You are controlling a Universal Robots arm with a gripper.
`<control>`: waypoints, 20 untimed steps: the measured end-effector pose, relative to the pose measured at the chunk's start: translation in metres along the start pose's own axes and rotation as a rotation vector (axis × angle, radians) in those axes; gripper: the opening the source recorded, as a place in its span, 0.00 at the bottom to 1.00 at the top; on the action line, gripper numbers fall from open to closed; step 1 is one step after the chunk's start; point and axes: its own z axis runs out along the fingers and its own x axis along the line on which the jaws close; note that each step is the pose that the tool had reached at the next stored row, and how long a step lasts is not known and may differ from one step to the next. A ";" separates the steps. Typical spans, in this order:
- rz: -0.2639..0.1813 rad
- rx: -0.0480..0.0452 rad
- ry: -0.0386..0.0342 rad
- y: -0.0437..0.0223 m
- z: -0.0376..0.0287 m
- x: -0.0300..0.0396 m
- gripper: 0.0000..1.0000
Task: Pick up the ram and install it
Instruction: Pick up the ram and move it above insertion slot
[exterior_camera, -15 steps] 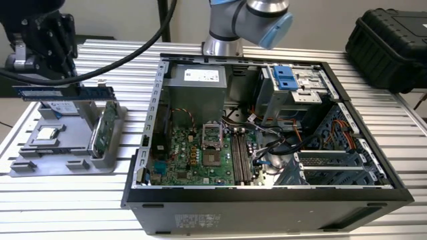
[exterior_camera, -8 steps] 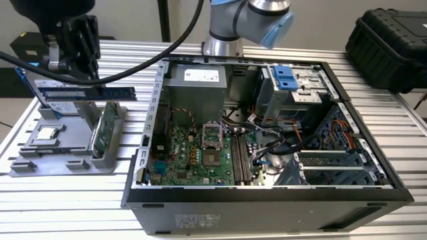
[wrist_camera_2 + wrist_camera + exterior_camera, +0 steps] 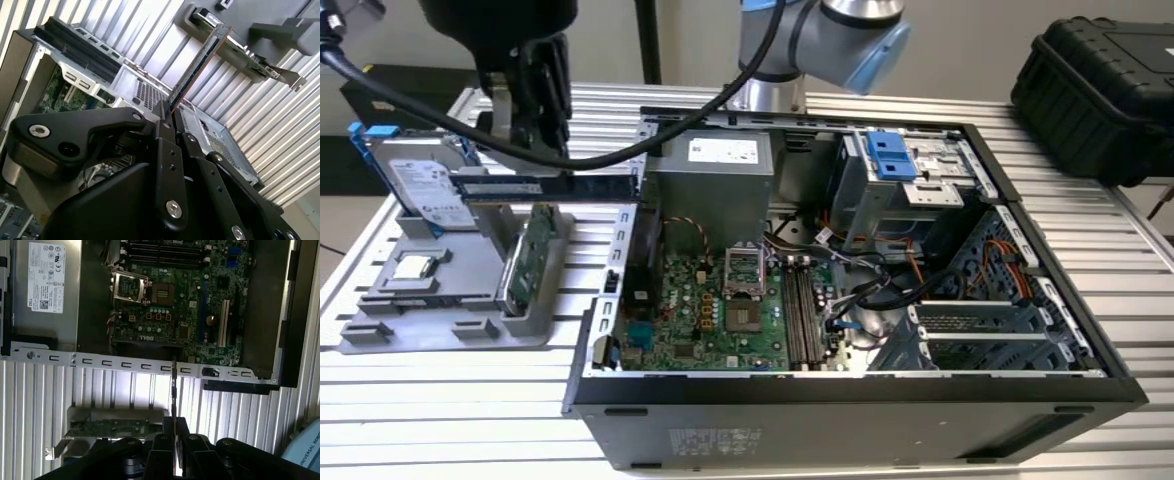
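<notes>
My gripper (image 3: 527,168) hangs at the exterior view's upper left, above the grey parts holder (image 3: 400,325) and beside the open computer case. It is shut on the ram (image 3: 507,187), a long thin dark stick held level with its long edge pointing toward the case. In the second wrist view the ram (image 3: 200,65) juts out from between the black fingers (image 3: 165,150). In the first wrist view the ram (image 3: 173,390) appears edge-on, just outside the case's side rail (image 3: 125,362). The motherboard's parallel memory slots (image 3: 803,320) lie inside the case, well away from the stick.
The holder carries a silver hard drive with blue rails (image 3: 420,185), a green card standing on edge (image 3: 527,260) and a small square chip (image 3: 411,268). The case wall (image 3: 640,200), power supply (image 3: 714,175) and drive cage (image 3: 907,170) rise nearby. A black hard case (image 3: 1101,90) sits at the far right.
</notes>
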 end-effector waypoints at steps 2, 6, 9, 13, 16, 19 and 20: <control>0.000 0.0001 -0.0001 0.0091 -0.0001 -0.0005 0.00; 0.000 0.0003 0.0000 0.0274 -0.0004 -0.0017 0.00; 0.000 0.0005 0.0000 0.0409 -0.0005 -0.0025 0.00; 0.000 0.0006 0.0000 0.0590 -0.0007 -0.0036 0.00; 0.000 0.0007 0.0000 0.0723 -0.0009 -0.0044 0.00; 0.000 0.0009 0.0000 0.0855 -0.0011 -0.0053 0.00; 0.000 0.0010 0.0000 0.0903 -0.0011 -0.0056 0.00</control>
